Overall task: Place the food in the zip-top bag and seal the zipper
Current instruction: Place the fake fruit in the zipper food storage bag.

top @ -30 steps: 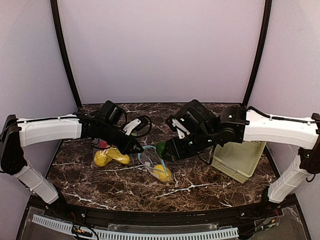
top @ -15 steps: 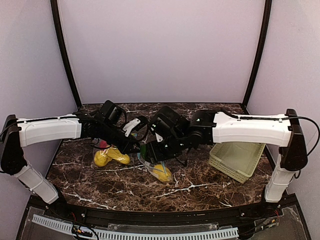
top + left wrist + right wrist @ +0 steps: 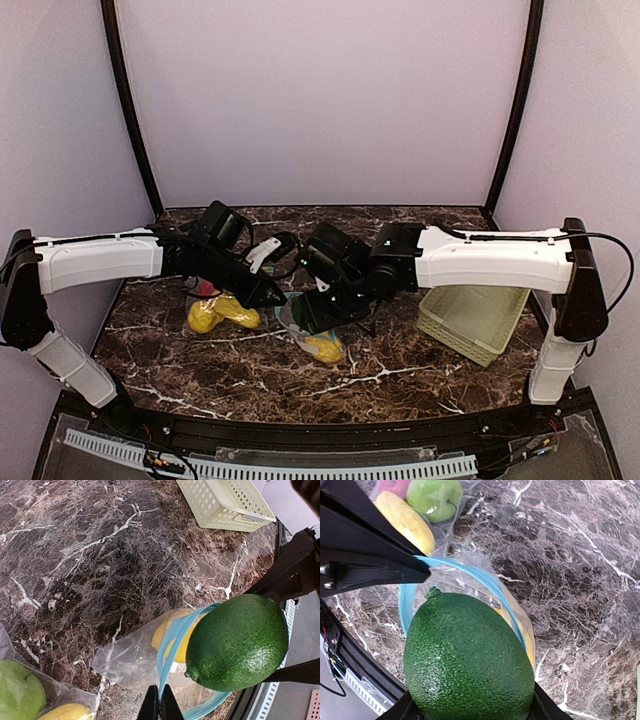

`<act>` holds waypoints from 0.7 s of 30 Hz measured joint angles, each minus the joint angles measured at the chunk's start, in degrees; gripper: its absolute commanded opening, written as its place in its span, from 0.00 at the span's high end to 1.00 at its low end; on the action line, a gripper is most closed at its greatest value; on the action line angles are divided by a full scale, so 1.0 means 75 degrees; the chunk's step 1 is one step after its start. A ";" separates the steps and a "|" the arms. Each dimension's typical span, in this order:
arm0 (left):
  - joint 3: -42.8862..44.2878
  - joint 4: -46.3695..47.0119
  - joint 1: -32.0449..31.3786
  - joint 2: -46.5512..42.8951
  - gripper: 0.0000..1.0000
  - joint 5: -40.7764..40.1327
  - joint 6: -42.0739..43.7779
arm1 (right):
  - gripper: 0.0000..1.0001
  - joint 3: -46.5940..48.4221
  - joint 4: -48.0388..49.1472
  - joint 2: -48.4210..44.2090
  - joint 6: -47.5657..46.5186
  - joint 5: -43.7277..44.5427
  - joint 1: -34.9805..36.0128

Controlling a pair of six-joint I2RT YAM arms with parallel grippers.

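**Overhead view.** The two arms meet over the middle of the marble table (image 3: 180,370). The left gripper (image 3: 278,298) and right gripper (image 3: 318,305) are close together above the zip-top bag (image 3: 312,335), which lies at table centre. From here the arms hide the bag mouth, and neither grip can be read. The yellow pieces (image 3: 215,313) and the red ball (image 3: 205,288) lie to the left of the bag, partly under the left arm. The pale green basket (image 3: 475,318) stands well apart at the right.

**Left wrist view.** The left gripper's fingertips (image 3: 160,706) are pressed together on the blue zipper rim (image 3: 167,645), holding the bag mouth raised. The dark green piece (image 3: 237,642) is at the mouth, over the rim, not yet inside. One yellow piece (image 3: 170,630) is already inside the bag. Black fingers (image 3: 295,575) of the right gripper flank the dark green piece.

**Right wrist view.** The right gripper's jaws are spread wide and clamp the dark green piece from both sides. The rim loops behind and beside it. The left gripper's black finger (image 3: 370,555) crosses the upper left and covers part of the rim. The light green ball (image 3: 435,497) lies at the far left, beside the yellow pieces and the red ball.
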 measured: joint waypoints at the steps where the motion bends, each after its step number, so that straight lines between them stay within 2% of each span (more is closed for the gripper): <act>1: 0.0000 0.0003 0.0000 0.0000 0.99 0.0023 0.0000 | 0.46 0.0000 -0.0058 0.0029 0.0006 0.0003 0.0000; 6: 0.0000 0.0017 0.0000 0.0000 0.99 0.0160 0.0003 | 0.41 0.0044 -0.0172 0.0280 0.0006 0.0009 0.0000; 16: 0.0000 0.0050 0.0000 0.0000 0.99 0.0321 0.0000 | 0.18 0.0391 -0.0283 0.0449 -0.0076 0.0117 0.0000; 21: 0.0000 0.0050 0.0000 0.0000 0.99 0.0294 0.0003 | 0.15 0.0411 -0.0291 0.0455 -0.0079 0.0134 0.0000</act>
